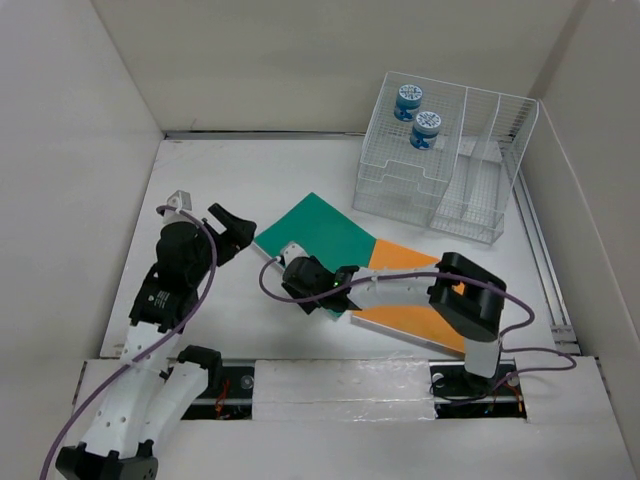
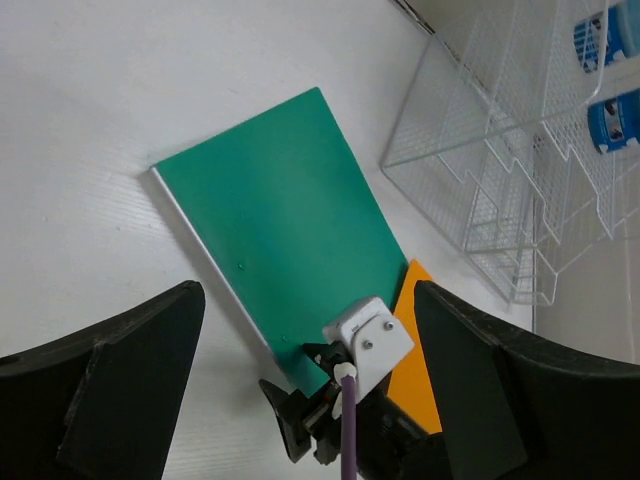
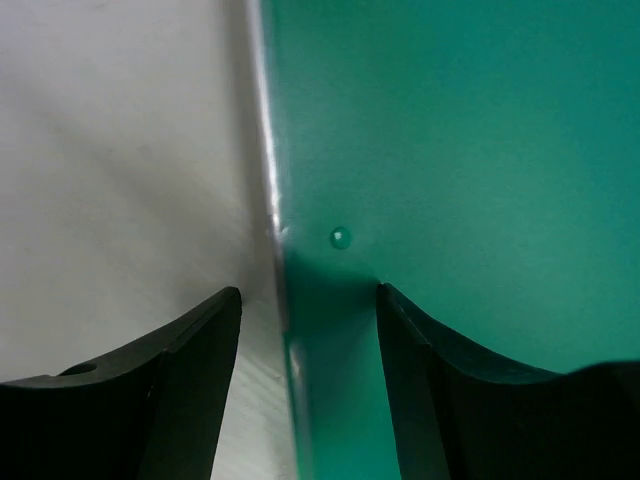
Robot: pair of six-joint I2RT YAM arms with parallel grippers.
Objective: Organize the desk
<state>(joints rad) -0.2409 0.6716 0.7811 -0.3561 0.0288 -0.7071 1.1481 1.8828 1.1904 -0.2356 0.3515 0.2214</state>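
Right wrist view shows the right gripper (image 3: pixel 305 305), jaws spread, astride the long edge of the green folder (image 3: pixel 460 150) lying flat on the desk (image 3: pixel 120 150), that edge running straight ahead, while the left gripper (image 1: pixel 236 232), likewise spread, hangs farther off leftward.

Bright even light, soft shadows, blurry close-up

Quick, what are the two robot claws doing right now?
Left gripper: open, holding nothing.
Right gripper: open, fingers straddling the edge of the flat green rectangular book, not clamped on it.
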